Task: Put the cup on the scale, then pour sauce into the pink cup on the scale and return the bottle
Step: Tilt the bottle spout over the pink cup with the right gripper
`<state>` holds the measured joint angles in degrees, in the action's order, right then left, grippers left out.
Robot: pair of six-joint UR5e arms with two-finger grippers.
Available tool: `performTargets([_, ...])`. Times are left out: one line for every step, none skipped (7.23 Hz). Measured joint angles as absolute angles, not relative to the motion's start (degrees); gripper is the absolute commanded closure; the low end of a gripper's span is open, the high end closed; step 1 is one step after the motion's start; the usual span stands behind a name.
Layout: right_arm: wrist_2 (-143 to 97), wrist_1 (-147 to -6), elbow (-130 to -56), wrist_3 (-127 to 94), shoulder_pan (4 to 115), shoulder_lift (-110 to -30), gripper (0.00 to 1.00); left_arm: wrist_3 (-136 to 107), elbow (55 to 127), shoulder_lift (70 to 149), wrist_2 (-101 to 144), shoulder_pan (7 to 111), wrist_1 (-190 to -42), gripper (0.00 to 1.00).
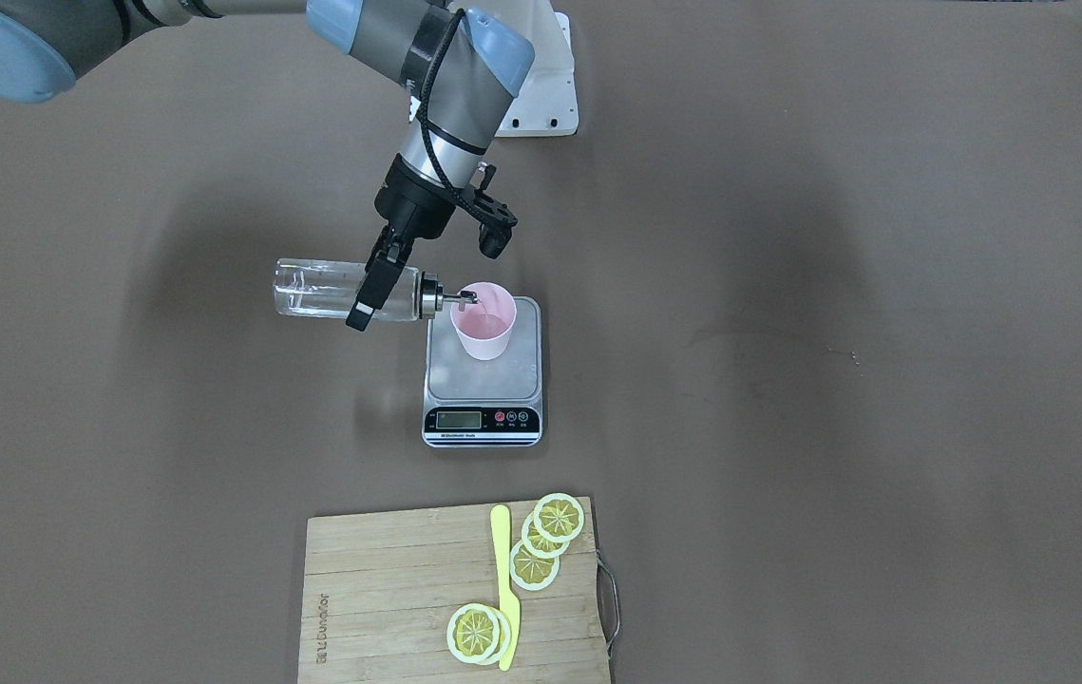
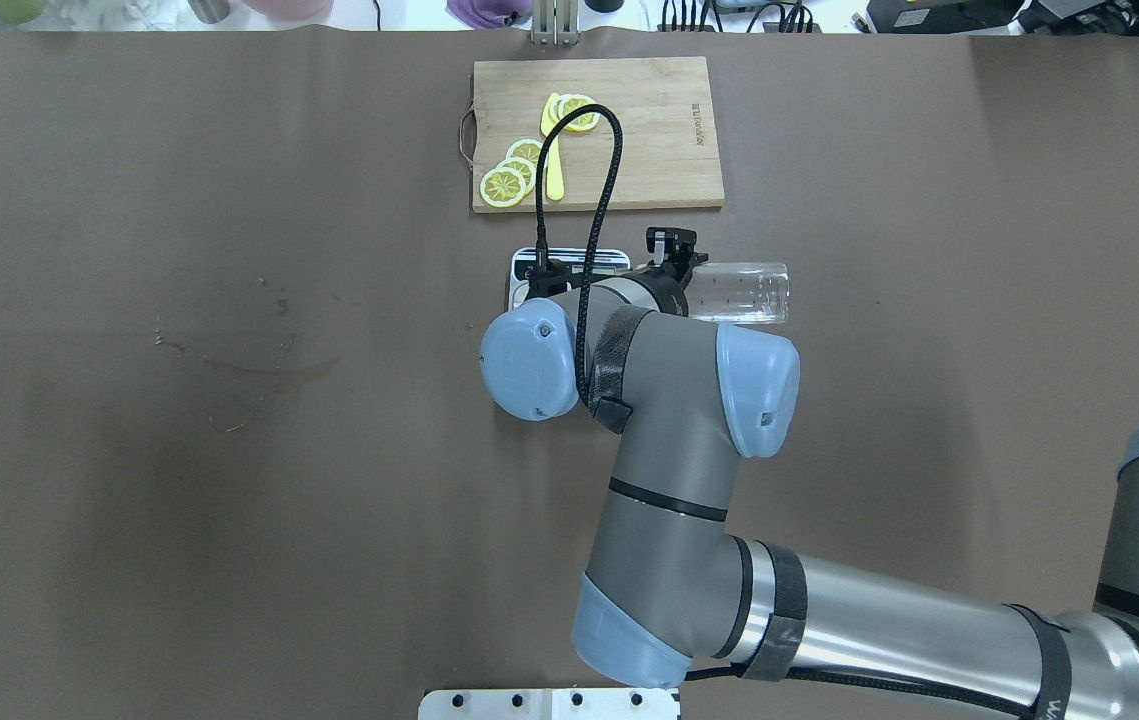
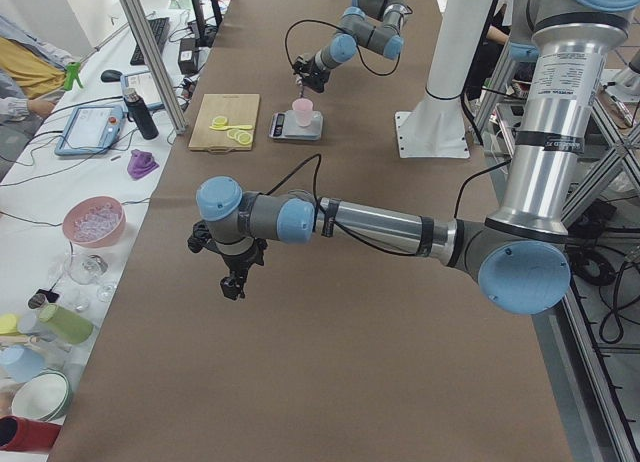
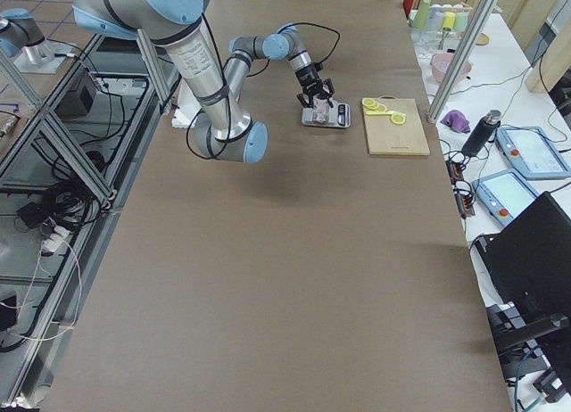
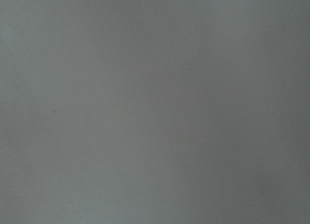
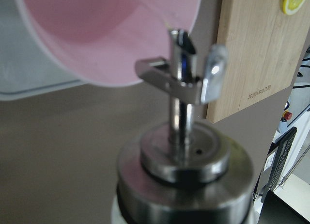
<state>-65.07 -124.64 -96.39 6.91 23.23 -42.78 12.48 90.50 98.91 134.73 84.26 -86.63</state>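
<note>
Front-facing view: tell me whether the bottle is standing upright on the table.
No, the bottle is held sideways in the right pincer, its spout at the rim of the cup on the scale.

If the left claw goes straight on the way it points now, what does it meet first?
Probably the table: the left claw points down at it, and its wrist view shows only tabletop ahead.

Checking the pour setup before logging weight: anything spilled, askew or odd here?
No spill visible. The right hand holds the bottle level, spout over the cup rim. The cup sits off-centre on the scale, toward the robot-side edge. Faint scuff marks on the table.
</note>
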Motion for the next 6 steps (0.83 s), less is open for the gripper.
performTargets([-65.05, -125.56, -96.33, 8.41, 23.39, -42.75, 1.0, 12.48, 90.58, 98.81, 134.74, 84.28, -86.65, 0.02])
performTargets([-65.02, -126.12, -96.28, 9.25, 23.49, -42.7, 1.0, 12.48, 90.67, 98.7, 134.74, 84.28, -86.66, 0.02])
performTargets([-64.99, -126.51, -96.26, 9.86, 23.57, -42.64, 1.0, 12.48, 90.78, 98.55, 134.74, 84.28, -86.68, 0.02])
performTargets([-64.98, -126.78, -96.25, 10.49, 23.71, -42.59, 1.0, 12.48, 90.94, 98.33, 134.74, 84.29, -86.72, 0.02])
performTargets([-65.03, -126.82, -96.27, 10.69, 23.84, -42.54, 1.0, 12.48, 91.06, 98.23, 134.74, 84.29, -86.73, 0.02])
performTargets([-65.11, -126.12, -96.53, 9.89, 23.98, -42.53, 1.0, 12.48, 91.1, 98.2, 134.74, 84.29, -86.74, 0.02])
